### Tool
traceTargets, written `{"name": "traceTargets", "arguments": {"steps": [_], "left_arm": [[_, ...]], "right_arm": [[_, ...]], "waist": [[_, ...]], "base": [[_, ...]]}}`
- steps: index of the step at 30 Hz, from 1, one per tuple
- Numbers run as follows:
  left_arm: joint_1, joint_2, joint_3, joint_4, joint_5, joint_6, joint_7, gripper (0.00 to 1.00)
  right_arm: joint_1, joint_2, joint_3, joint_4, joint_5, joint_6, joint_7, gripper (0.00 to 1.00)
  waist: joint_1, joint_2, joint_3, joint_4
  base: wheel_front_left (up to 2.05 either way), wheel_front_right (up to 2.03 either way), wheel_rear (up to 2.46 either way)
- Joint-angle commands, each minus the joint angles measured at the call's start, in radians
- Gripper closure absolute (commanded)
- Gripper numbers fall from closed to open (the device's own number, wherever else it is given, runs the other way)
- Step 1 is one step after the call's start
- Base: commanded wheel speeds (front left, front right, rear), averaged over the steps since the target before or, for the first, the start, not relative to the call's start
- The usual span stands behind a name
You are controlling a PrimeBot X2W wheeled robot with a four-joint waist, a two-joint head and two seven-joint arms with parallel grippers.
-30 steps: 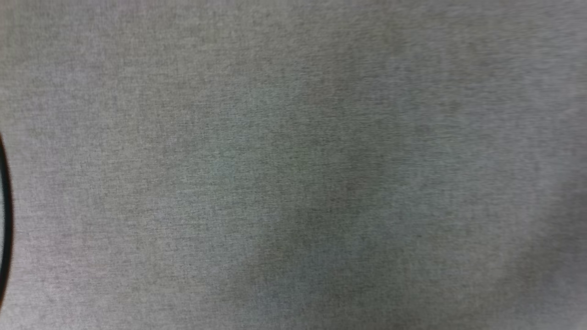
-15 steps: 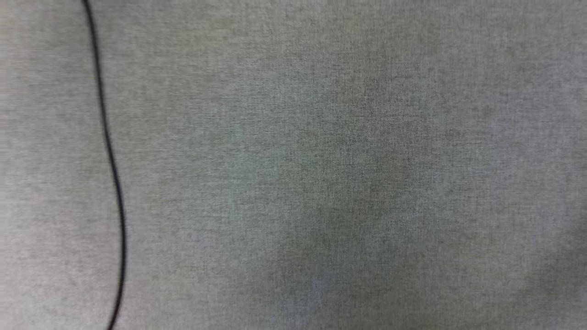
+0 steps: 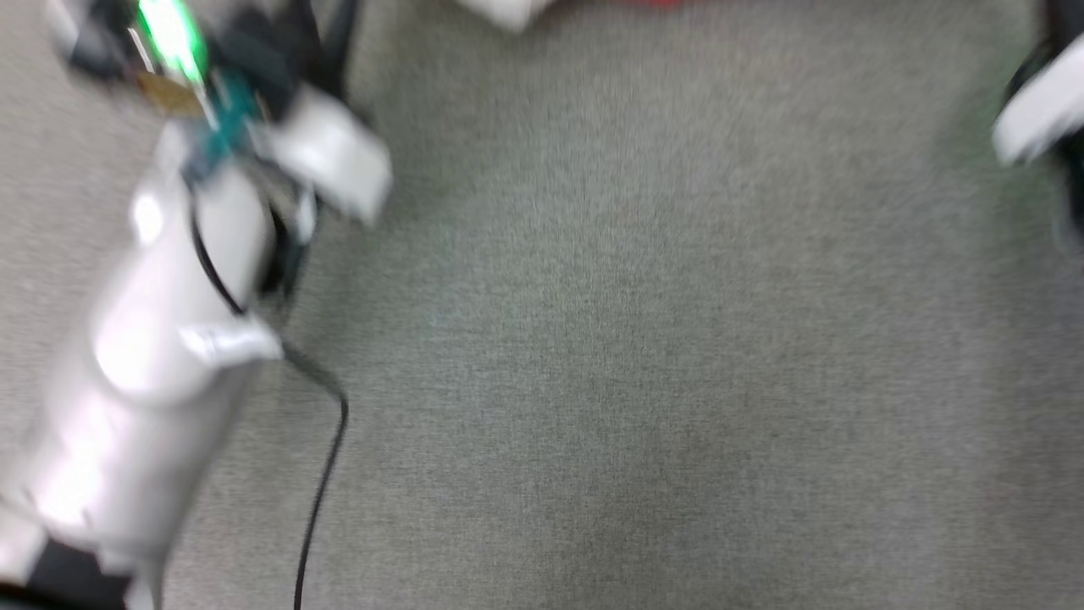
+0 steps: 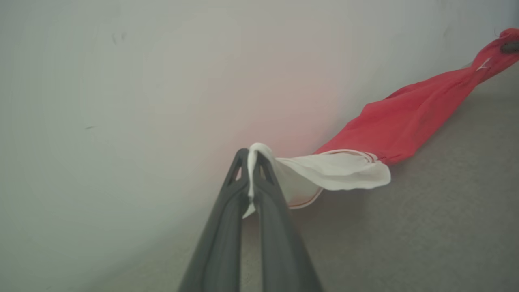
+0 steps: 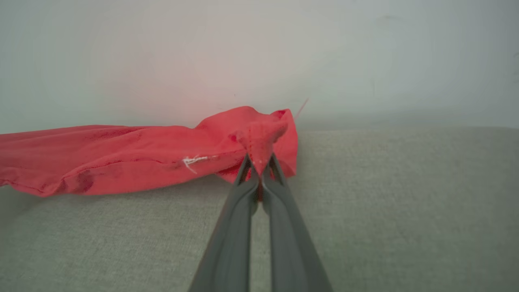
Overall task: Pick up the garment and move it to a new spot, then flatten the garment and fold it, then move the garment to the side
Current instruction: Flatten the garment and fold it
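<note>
Left gripper (image 4: 251,157) clamps garment (image 4: 399,121) by white sleeve; right gripper (image 5: 259,163) clamps its red edge. Left wrist view: garment stretches toward 2 o'clock.

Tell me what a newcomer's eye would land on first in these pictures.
The red garment stands out, drawn long like a rope over the grey fabric surface. The left claw is shut on its white sleeve, and the right claw is shut on a bunched red end. In the blurred head view, a pale forearm with a green light runs up the left side.
</note>
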Motion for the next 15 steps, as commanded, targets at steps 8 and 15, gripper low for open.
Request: {"name": "traceTargets", "arguments": {"steps": [8, 15], "left_arm": [[0.364, 0.041, -0.035, -0.039, -0.057, 0.021, 0.000, 1.00], [0.592, 0.096, -0.049, -0.076, -0.105, 0.031, 0.005, 1.00]], "right_arm": [[0.287, -0.021, 0.066, -0.014, 0.146, -0.001, 0.025, 1.00], [0.468, -0.052, 0.148, -0.064, 0.252, -0.001, 0.031, 1.00]], "waist": [[0.0002, 0.0000, -0.229, 0.007], [0.0002, 0.0000, -0.339, 0.012]], "base": [[0.00, 0.00, 0.00], [0.00, 0.00, 0.00]]}}
